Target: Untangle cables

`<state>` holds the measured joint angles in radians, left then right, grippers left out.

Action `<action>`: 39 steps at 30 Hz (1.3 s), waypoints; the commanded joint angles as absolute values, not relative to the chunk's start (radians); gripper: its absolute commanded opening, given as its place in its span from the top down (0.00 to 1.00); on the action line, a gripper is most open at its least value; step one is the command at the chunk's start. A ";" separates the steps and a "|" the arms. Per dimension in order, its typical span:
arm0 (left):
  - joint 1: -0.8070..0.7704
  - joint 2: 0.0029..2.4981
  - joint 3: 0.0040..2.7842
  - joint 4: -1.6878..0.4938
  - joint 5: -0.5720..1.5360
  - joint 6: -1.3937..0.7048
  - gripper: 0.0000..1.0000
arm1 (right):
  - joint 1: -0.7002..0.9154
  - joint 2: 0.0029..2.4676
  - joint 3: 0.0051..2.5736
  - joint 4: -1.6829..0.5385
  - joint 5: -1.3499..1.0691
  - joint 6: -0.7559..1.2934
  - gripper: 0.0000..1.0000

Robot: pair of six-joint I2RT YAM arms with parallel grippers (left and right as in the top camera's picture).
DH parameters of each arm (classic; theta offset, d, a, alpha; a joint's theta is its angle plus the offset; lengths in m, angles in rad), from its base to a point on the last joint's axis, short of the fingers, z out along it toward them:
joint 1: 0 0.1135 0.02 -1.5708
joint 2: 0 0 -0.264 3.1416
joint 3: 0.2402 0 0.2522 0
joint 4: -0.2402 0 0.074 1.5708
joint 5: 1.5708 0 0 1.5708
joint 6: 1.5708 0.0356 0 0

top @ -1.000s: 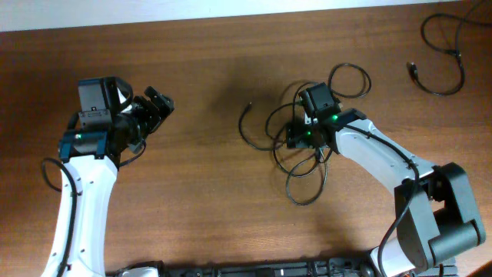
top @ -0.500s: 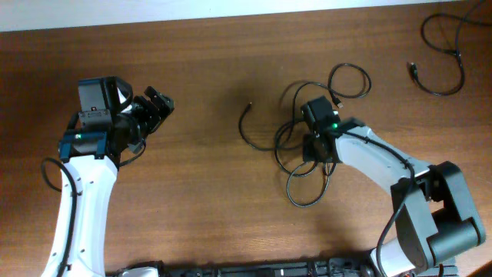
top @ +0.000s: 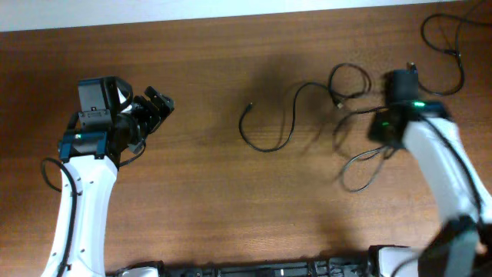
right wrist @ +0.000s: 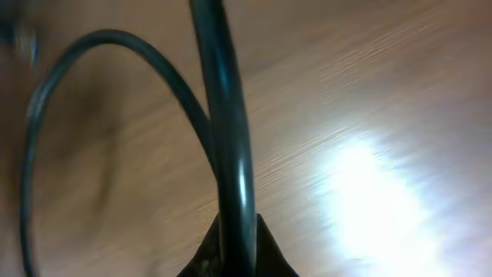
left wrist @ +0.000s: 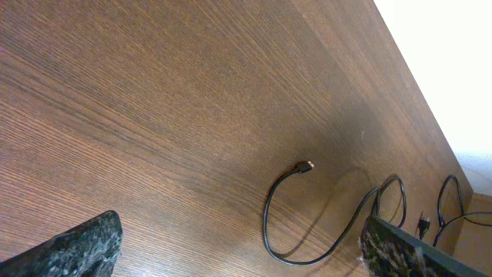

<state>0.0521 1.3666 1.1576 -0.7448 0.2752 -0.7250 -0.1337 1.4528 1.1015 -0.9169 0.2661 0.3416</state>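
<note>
My right gripper (top: 382,127) is at the right of the table, blurred in the overhead view. In the right wrist view it (right wrist: 234,231) is shut on a black cable (right wrist: 223,115) that rises from between its fingers. Loose loops of that cable (top: 357,171) trail below the arm. A second cable (top: 269,148) lies stretched across the middle, its plug end (top: 248,106) at the left, running to a small loop (top: 350,78). In the left wrist view the same curl (left wrist: 269,231) and plug (left wrist: 307,165) show. My left gripper (top: 157,104) stands open at the far left, holding nothing.
Another black cable (top: 444,54) lies in loose curls at the back right corner, apart from the rest. The table's far edge (top: 231,17) meets a white wall. Both arms' white links reach in from the front edge.
My right gripper shut on a cable in the tangle and swept right with it. The tangle has pulled apart, leaving one cable stretched across the middle. The left arm has not moved.
</note>
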 commanded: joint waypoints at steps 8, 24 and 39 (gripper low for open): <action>0.053 1.367 1.164 -0.743 0.265 -0.709 0.01 | -0.682 1.492 1.121 -0.678 0.368 0.345 0.96; 0.053 1.367 1.164 -0.743 0.265 -0.709 0.01 | -0.848 1.872 1.128 -0.217 0.262 0.329 0.19; 0.053 1.367 1.164 -0.743 0.265 -0.709 0.01 | -0.721 1.544 1.193 -0.388 -0.466 0.329 0.12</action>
<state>0.0521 1.3670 1.1576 -0.7448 0.2752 -0.7250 -0.8165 1.5173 1.1915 -0.3744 -0.1753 0.3328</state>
